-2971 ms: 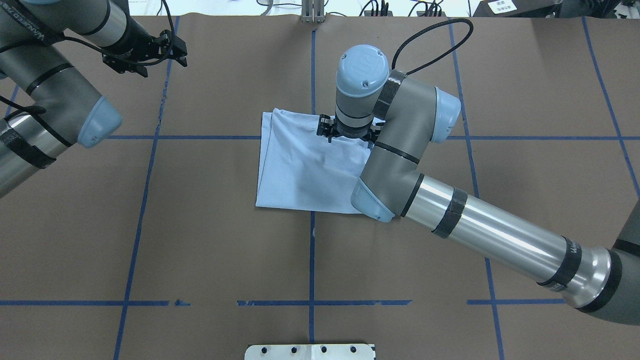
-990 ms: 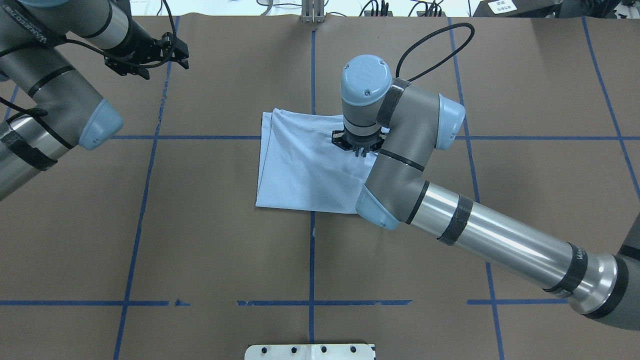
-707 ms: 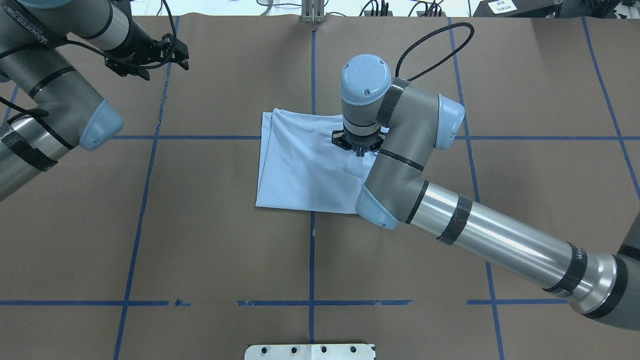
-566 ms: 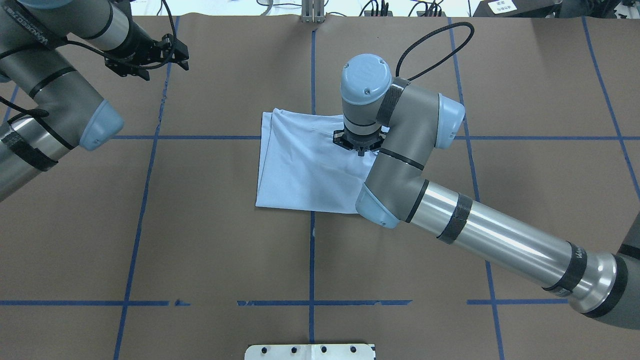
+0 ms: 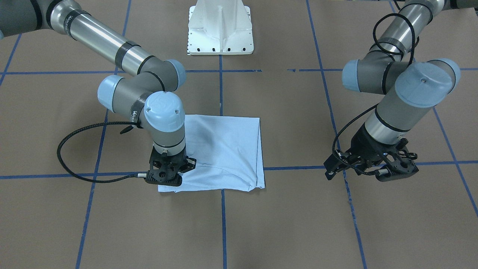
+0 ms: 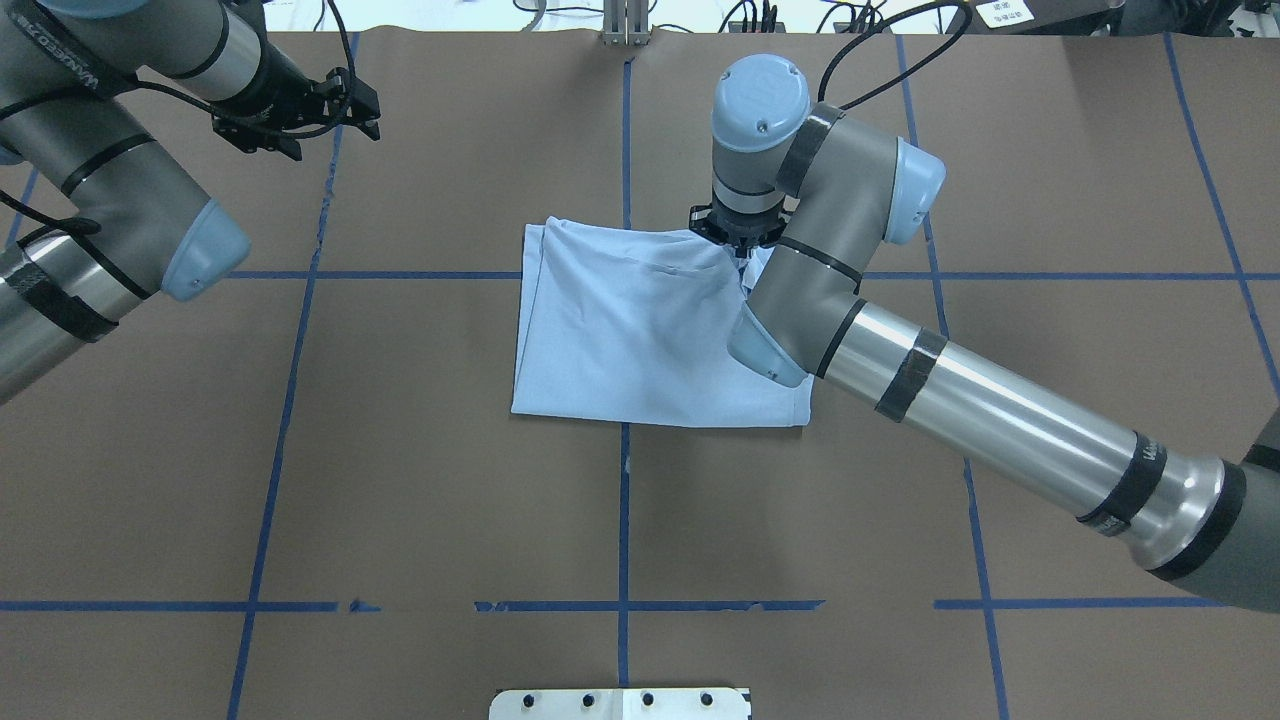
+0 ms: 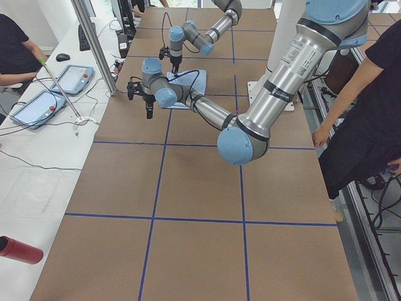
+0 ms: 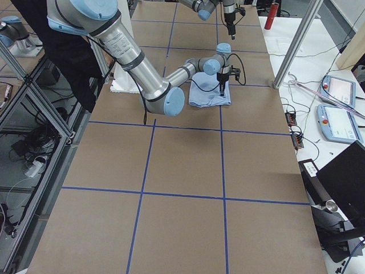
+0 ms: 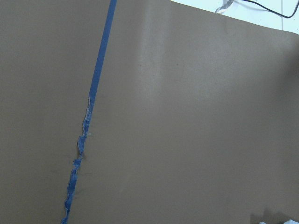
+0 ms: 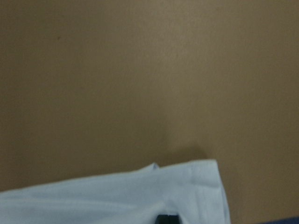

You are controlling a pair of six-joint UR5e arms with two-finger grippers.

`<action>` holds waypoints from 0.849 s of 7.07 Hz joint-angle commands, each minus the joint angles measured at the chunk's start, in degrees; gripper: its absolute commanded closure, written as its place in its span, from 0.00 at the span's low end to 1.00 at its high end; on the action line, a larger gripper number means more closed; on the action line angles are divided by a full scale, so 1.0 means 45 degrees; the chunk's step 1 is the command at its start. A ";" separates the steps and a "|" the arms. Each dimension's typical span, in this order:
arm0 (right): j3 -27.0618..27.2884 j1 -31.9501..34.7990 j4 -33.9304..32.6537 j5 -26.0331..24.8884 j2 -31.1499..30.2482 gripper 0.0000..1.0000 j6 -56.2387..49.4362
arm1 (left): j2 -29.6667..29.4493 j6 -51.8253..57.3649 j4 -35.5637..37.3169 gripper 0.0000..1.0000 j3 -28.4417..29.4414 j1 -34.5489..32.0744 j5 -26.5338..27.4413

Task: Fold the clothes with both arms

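1. One table [image 6: 450, 500] under brown paper, crossed by blue tape lines [image 6: 622, 520], lies beneath both grippers; the white pedestal base [image 5: 220, 30] stands at the robot's edge, well behind them
2. Two grey arms work over it: the right arm [image 6: 1000, 440] reaches in with its elbow bent so that the wrist points straight down, and the left arm [image 6: 100, 200] is held off to its own side
3. One light blue T-shirt [image 6: 620, 330], folded to a rough rectangle, lies flat near the table's middle; from the right gripper it spreads back toward the robot and across toward the left gripper's side
4. The right gripper [image 6: 742, 250] sits at the shirt's far corner on the robot's right, with its fingers closed on the cloth there; creases run from that corner across the top layer, and the right wrist view shows a dark fingertip [image 10: 167, 218] sunk in the hemmed corner, with bare paper beyond it
5. The left gripper [image 6: 362, 108] hangs above the table well apart from the shirt, its fingers spread and empty; below it lie brown paper and a frayed stretch of tape [image 9: 86, 130]
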 commanded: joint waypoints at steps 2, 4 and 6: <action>-0.0652 0.1255 0.0316 0.0267 0.0173 1.00 -0.1292 | -0.0111 -0.0052 0.0005 0.00 -0.0018 0.0020 0.0181; -0.0594 0.1976 0.0297 0.1083 0.0057 0.01 -0.1993 | 0.0024 0.0316 0.0005 0.00 -0.0076 0.0001 0.0200; -0.0302 0.4040 0.0218 0.3091 -0.0933 0.00 -0.4776 | 0.0587 0.2691 0.0045 0.00 -0.0135 -0.0465 0.0085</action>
